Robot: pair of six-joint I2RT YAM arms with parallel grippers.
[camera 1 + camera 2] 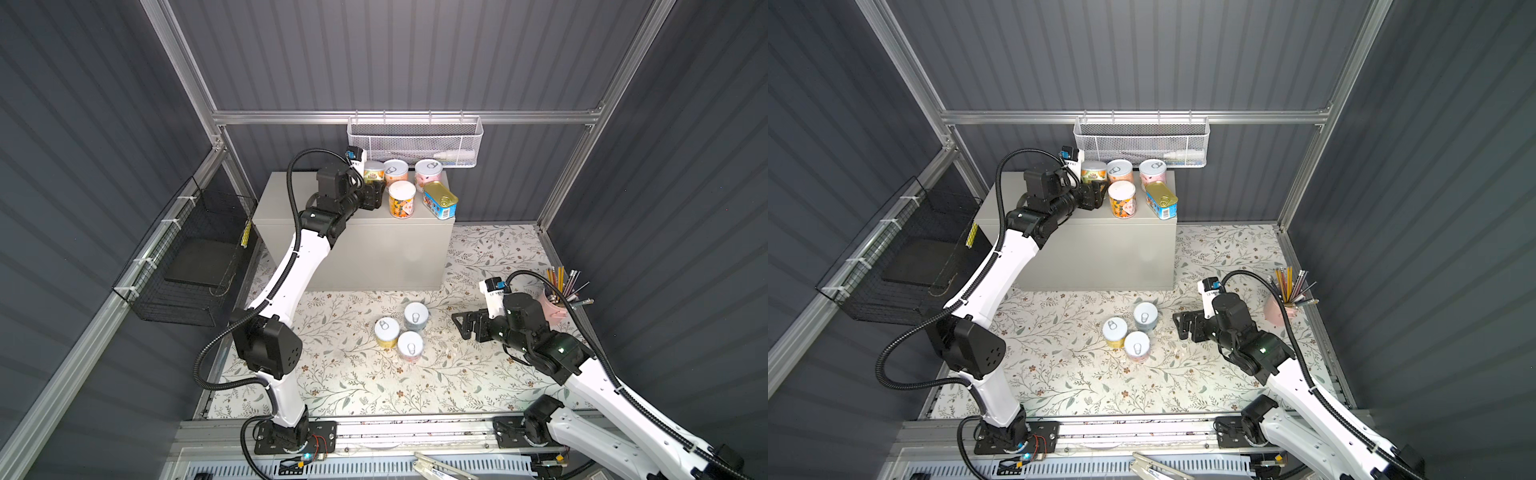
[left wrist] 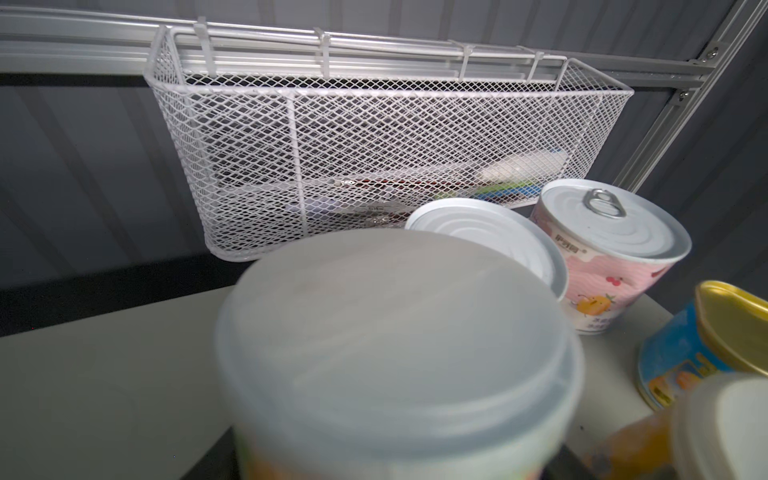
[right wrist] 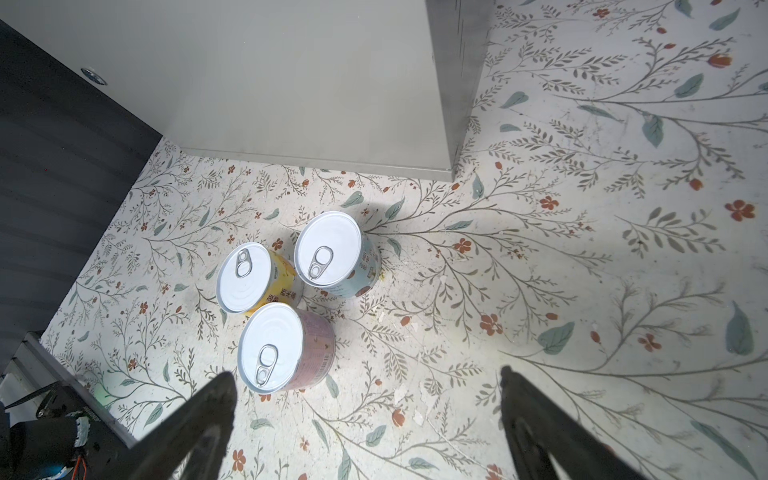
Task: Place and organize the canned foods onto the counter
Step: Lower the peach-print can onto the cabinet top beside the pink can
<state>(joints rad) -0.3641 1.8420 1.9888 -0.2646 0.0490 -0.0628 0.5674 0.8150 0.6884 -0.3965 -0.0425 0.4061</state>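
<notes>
Five cans point(image 1: 402, 199) occupy the bench point(image 1: 291, 195); left end effector point(image 1: 374, 193) clamps the white-capped can point(image 2: 395, 345), label blurred. Three pull-tab cans point(image 3: 328, 249) stand on floral mat point(image 3: 582, 291) before the open right end effector point(image 3: 365, 378); Chinese print unreadable.

Mesh basket point(image 1: 411, 141), wire basket point(image 1: 183, 266), pencil cup point(image 1: 555, 307)

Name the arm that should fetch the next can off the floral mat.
Right: the open right gripper hovers beside the three cans on the mat; the left gripper is up at the counter.
</notes>
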